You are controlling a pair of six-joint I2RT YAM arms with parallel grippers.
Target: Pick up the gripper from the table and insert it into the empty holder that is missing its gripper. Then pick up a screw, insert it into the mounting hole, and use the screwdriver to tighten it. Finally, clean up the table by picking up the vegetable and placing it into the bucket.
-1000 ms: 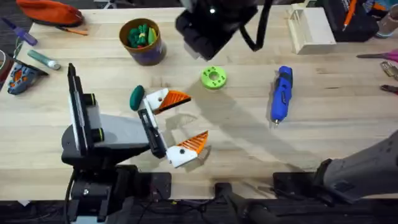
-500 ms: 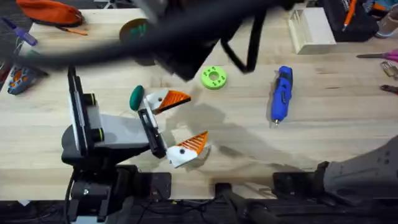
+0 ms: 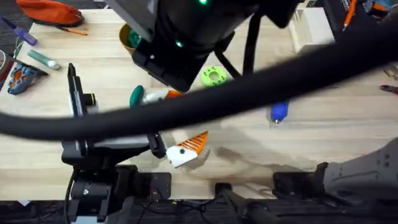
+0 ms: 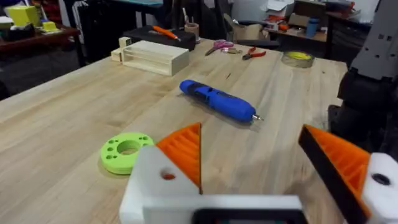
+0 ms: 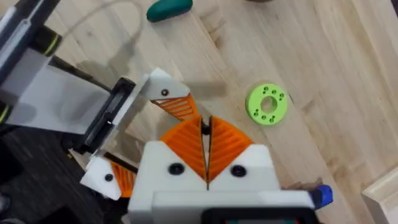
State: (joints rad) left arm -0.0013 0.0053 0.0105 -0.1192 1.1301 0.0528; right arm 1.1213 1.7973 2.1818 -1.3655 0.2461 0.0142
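1. The desk [image 3: 348, 143] carries everything; places below are given from the green disc [image 3: 213, 77].
2. The right arm [image 3: 199, 37] hangs high over the disc. Its tool [image 5: 206, 134] has its orange pads pressed together with a small dark screw between their tips.
3. The left tool [image 4: 255, 149] lies on the robot's left of the disc, spread wide, with an orange tip on each white mount.
4. The bucket [image 3: 129, 37] stands farther out than the disc and to its left, partly hidden by the right arm.
5. The screwdriver [image 4: 217, 101] lies on the disc's right, well apart from it, tip toward the robot.
6. The vegetable [image 5: 169, 9] lies left of the disc, just beside the left tool's outer finger, on the robot's side of the bucket. Its long axis runs roughly away from the robot.
7. If the vegetable is next, the right tool probably has to cross over the disc, and the left tool's finger crowds one side of it.
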